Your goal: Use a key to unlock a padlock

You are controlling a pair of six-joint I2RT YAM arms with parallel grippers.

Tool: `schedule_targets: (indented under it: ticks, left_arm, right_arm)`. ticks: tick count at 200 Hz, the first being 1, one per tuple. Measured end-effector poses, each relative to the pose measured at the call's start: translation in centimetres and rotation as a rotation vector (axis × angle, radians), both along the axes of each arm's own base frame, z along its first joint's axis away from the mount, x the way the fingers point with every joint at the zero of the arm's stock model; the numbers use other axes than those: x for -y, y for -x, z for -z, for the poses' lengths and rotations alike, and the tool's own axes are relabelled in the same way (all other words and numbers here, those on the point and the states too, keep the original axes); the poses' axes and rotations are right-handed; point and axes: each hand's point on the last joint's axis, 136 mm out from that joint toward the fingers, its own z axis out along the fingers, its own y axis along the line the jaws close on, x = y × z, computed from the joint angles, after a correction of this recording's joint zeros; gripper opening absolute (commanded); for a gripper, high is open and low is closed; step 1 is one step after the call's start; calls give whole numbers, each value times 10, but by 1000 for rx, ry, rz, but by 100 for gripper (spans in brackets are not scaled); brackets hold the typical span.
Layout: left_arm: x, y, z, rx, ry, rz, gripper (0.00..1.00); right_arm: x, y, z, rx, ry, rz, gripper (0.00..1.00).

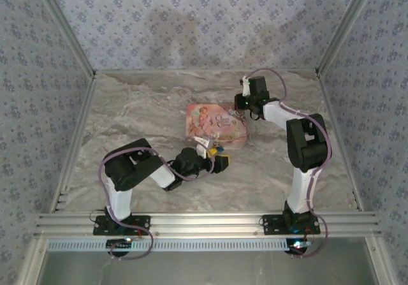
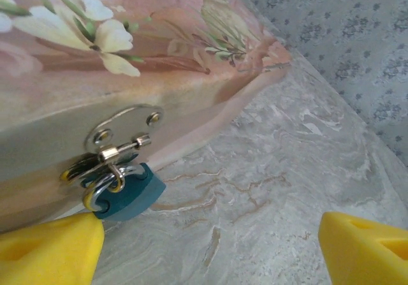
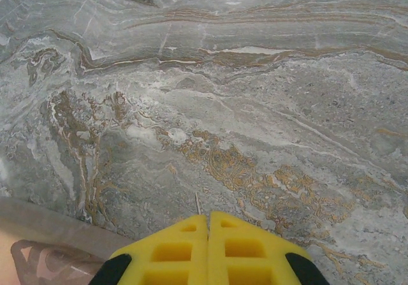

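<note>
Marbled tabletop (image 2: pixel 268 170) lies behind the padlock (image 2: pixel 131 192), which hangs just beside the left gripper (image 2: pixel 211 234), its jaws spread wide.

I see the padlock (image 2: pixel 127 194) hanging on the side face of the pink storybook (image 2: pixel 127 55), from its metal hasp (image 2: pixel 121 135); the body is blue-green and small; the silver shackle passes through the hasp's ring; it hangs tilted, near the storybook's lower edge.

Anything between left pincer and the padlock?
Nothing. In the left wrist view, only bare marble table separates the open left pincer from the padlock hanging from a metal hasp.
</note>
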Motion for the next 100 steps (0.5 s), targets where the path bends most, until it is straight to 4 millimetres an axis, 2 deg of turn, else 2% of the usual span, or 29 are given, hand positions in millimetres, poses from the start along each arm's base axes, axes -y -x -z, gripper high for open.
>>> schedule_targets:
  ticks: [67,100]
  left_arm:
    - [-1,4,-4,17,27,22,85]
    - [3,-7,-4,9,24,-27,88]
  right_arm:
    - [-1,1,-1,11,8,-6,0]
    - [0,0,-2,23,13,-2,0]
